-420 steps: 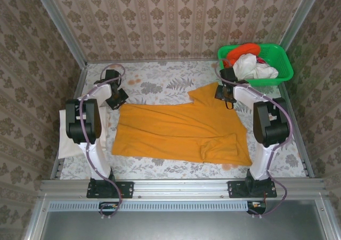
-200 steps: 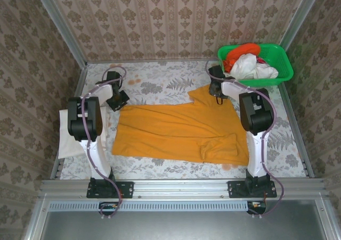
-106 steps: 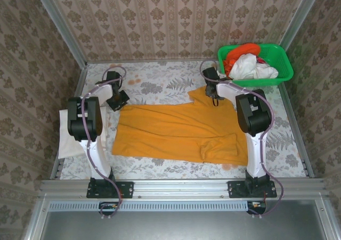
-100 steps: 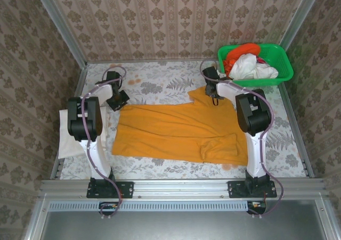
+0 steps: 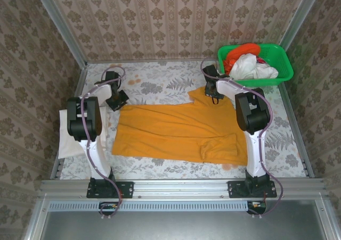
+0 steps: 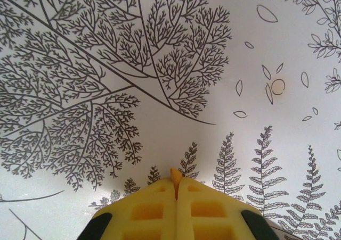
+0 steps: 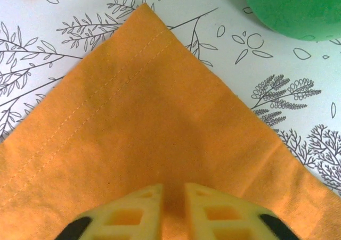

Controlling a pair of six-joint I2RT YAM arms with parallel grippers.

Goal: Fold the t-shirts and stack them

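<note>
While the amber-orange t-shirt [image 5: 178, 131] lies spread flat on the leaf-printed table [image 5: 160, 83], down and to the left of the green basket [image 5: 286, 64], both arms are on it. Its far corner points up toward the basket's near-left corner, close but apart from it. There's a rumpled fold along the near edge, on the basket's side.

Up in the basket, a white t-shirt [image 5: 250, 67] and a red-orange t-shirt [image 5: 242, 51] sit heaped together. The rim cuts off their lower parts, and how they are tangled is hard to make out. Well across from the basket, at the table's left edge, a pale cloth [image 5: 64, 144] peeks out from behind the left arm, and what it is can't be told.

Now the right gripper [image 5: 213, 96]: it's down on the shirt corner nearest the basket. Its jaws are drawn to a narrow slit with orange fabric in it. From its wrist camera a stitched hem runs to the pointed corner, and the basket is a green blur cut off at the top right. The right arm stands tall with the elbow high, its forearm reaching to just left of the basket.

And the left gripper [image 5: 117, 100], far from the basket at the shirt's opposite far corner, has its jaws pressed together with a sliver of orange nipped between the tips. Its wrist camera looks out over bare printed table, with the rest of the shirt hidden beneath the fingers [image 6: 149, 213]. That elbow is raised too, with the forearm sloping down to the cloth.
</note>
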